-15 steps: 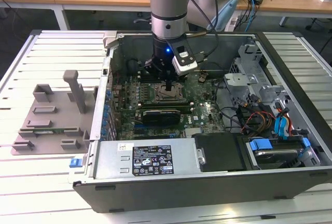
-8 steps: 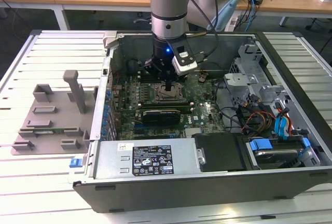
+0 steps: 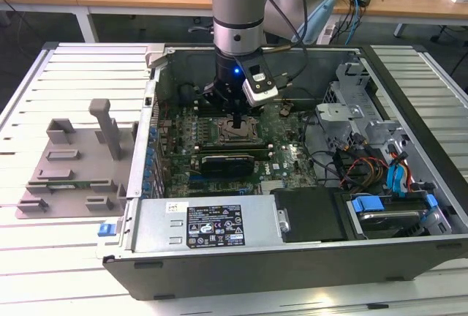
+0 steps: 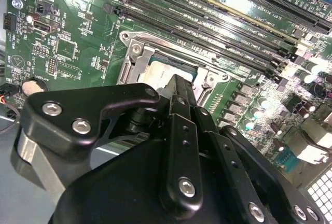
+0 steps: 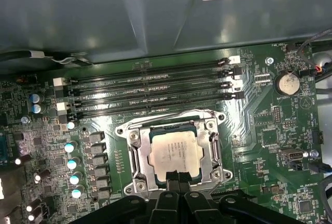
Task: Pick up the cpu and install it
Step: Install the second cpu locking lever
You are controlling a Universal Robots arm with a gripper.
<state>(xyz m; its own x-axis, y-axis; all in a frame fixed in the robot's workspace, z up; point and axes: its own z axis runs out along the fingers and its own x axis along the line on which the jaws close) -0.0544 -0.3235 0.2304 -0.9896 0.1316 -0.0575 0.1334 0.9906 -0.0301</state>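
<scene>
The cpu (image 5: 175, 154), a pale silvery square chip, lies flat inside the silvery metal socket frame (image 5: 136, 151) on the green motherboard (image 5: 270, 130). In the second wrist view the cpu (image 4: 158, 73) shows partly behind my fingers. My gripper (image 5: 178, 176) stands right over the chip's edge with its two black fingers pressed together and nothing seen between them. In the exterior view my gripper (image 3: 240, 120) hangs straight down over the socket in the middle of the open computer case (image 3: 409, 250).
Black memory slots (image 5: 150, 86) run along one side of the socket. A long black card (image 3: 227, 162) lies just in front of the socket. The power supply (image 3: 212, 224), cables and drive cage (image 3: 365, 118) crowd the case. A grey fixture tray (image 3: 73, 162) sits outside at the exterior view's left.
</scene>
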